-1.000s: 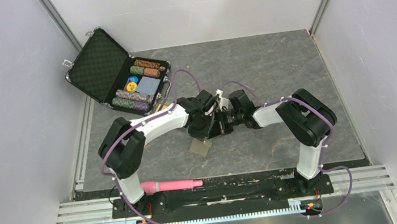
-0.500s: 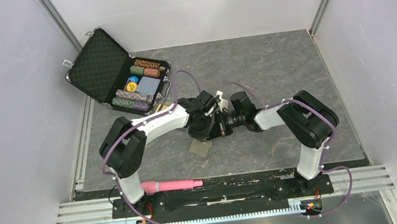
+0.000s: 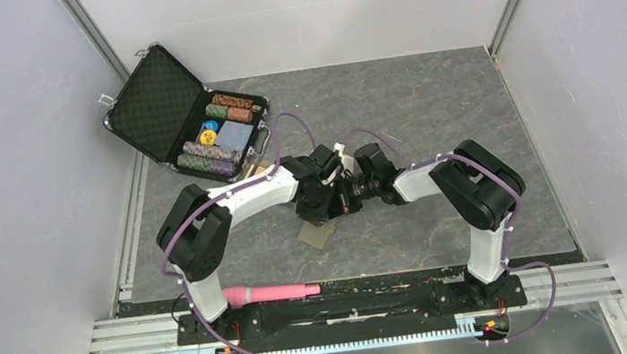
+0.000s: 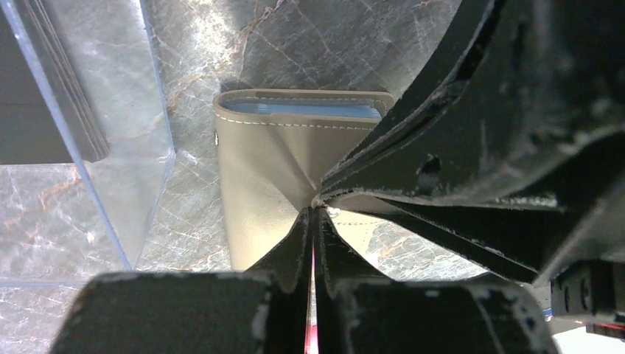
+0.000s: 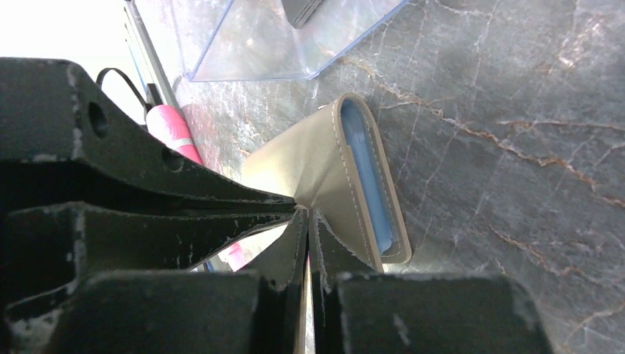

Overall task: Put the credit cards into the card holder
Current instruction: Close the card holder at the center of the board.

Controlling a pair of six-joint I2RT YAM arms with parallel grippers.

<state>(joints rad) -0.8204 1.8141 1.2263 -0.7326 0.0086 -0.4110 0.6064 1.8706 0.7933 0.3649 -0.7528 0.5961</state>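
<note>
Card holder, taupe with a blue lining, is being gripped along one edge by both sets of jaws: the left jaws and the right jaws are each clamped tight on a flap, tips nearly touching. It is being held over the middle of the counter, just beside a clear box with a dark stack inside, probably cards. Judging from this, the flaps are best being drawn apart slowly and evenly, so that neither grip is being lost.
</note>
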